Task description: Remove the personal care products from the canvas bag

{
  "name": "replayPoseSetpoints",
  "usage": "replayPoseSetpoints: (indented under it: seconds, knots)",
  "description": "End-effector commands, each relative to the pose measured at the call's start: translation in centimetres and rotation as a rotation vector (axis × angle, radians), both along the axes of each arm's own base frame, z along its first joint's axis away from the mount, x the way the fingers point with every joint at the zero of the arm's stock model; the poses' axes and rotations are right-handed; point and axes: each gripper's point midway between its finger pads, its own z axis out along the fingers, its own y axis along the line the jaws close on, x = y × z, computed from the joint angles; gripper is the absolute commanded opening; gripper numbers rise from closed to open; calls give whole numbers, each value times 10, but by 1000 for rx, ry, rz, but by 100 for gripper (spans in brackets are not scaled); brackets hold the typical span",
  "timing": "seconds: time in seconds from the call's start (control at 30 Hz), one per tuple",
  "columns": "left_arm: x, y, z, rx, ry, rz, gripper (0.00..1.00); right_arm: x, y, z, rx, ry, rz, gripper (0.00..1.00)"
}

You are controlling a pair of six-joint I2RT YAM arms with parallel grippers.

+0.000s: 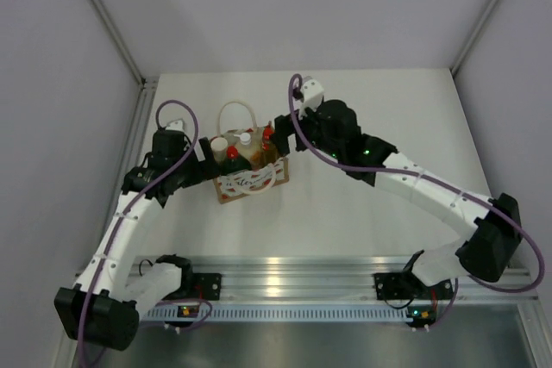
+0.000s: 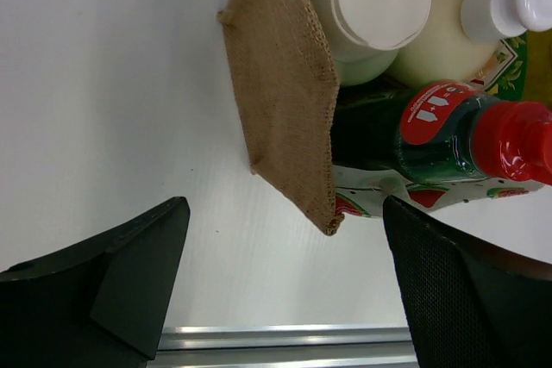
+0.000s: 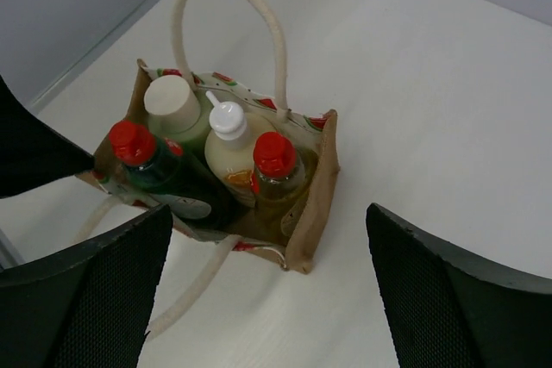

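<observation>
Jaws wide apart on right gripper [image 3: 267, 211], nothing between, above upright canvas bag [image 3: 315, 183] on table [image 1: 362, 221]. Same spread, empty, on left gripper [image 2: 285, 213], just beside the bag's end wall. Inside, standing packed together: yellow bottle [image 3: 276, 177], dark green bottle [image 3: 159, 171], pump bottle [image 3: 231, 146], white-capped cylinder [image 3: 172, 105].

Top cam: high at near edge, looks down on whole white table [image 1: 388, 230]. L wrist cam: v. close, beside small tan canvas bag [image 2: 289, 101]. R wrist cam: farther back, angled down into it. All 3 share bag.
</observation>
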Motion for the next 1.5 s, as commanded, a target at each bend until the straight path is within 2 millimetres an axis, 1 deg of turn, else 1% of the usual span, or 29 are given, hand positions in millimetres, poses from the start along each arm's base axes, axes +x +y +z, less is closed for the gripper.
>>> replayPoseSetpoints:
  seconds: [0.0,0.03,0.1,0.13,0.17,0.2,0.23,0.27,0.3,0.37,0.4,0.43,0.57,0.6,0.67,0.7,0.73,0.77,0.8,0.83,0.87,0.9,0.97,1.0,1.1,1.23,1.33,1.47]
  knots:
    - [5,-28,-2,-122,15,-92,98,20,18,23,-18,-95,-55,88]
    - [5,-27,-3,-120,18,-82,98,23,25,13,-35,-79,-48,87]
    - [6,-26,-5,-127,27,-57,96,25,32,14,-37,-82,-42,85]
    - [5,-25,-9,-128,36,-49,93,25,36,10,-43,-78,-35,85]
    - [5,-24,-10,-126,42,-41,83,25,38,10,-44,-78,-30,85]
    - [7,-20,-15,-106,51,-17,78,24,40,10,-43,-77,-24,85]
    - [6,-16,-20,-93,62,2,77,24,42,8,-44,-73,-20,85]
    - [8,-10,-23,-70,63,38,72,24,44,6,-44,-70,-11,86]
    - [8,-8,-25,-62,67,50,69,23,47,7,-37,-68,5,85]
    - [9,-10,-29,-67,89,44,66,21,52,4,-36,-64,23,85]
    - [9,-11,-31,-71,98,39,60,21,54,4,-33,-62,35,83]
    - [9,-14,-34,-81,112,24,58,20,57,2,-34,-62,43,83]
    - [9,-14,-35,-75,117,24,57,20,65,-2,-51,-72,75,81]
    - [9,-14,-36,-75,118,24,58,20,68,0,-51,-79,81,79]
    - [9,-14,-35,-76,117,23,57,23,73,-5,-63,-76,88,76]
    - [8,-15,-35,-80,118,22,57,25,75,-3,-58,-80,88,72]
    - [8,-15,-36,-82,120,18,55,27,78,-7,-67,-76,89,71]
    - [8,-16,-37,-82,123,17,50,28,79,-9,-72,-74,90,70]
    - [8,-16,-37,-81,123,16,48,30,80,-8,-72,-79,82,67]
    - [8,-16,-37,-81,123,16,47,32,82,-11,-80,-78,81,66]
    - [8,-16,-36,-80,122,15,43,32,84,-12,-85,-78,75,65]
    - [8,-16,-37,-81,126,16,42,35,82,-14,-92,-80,56,63]
    - [8,-16,-38,-79,126,14,42,35,85,-20,-114,-77,51,62]
    - [7,-21,-37,-104,132,-7,41,36,83,-23,-127,-77,36,61]
    - [7,-23,-38,-108,136,-18,41,35,86,-34,-157,-74,34,58]
    - [6,-24,-38,-111,140,-25,41,40,86,-50,-187,-60,16,55]
    - [6,-26,-38,-118,140,-36,41,43,86,-56,-198,-53,5,54]
    - [6,-28,-39,-122,146,-42,41,49,85,-57,-198,-59,-18,53]
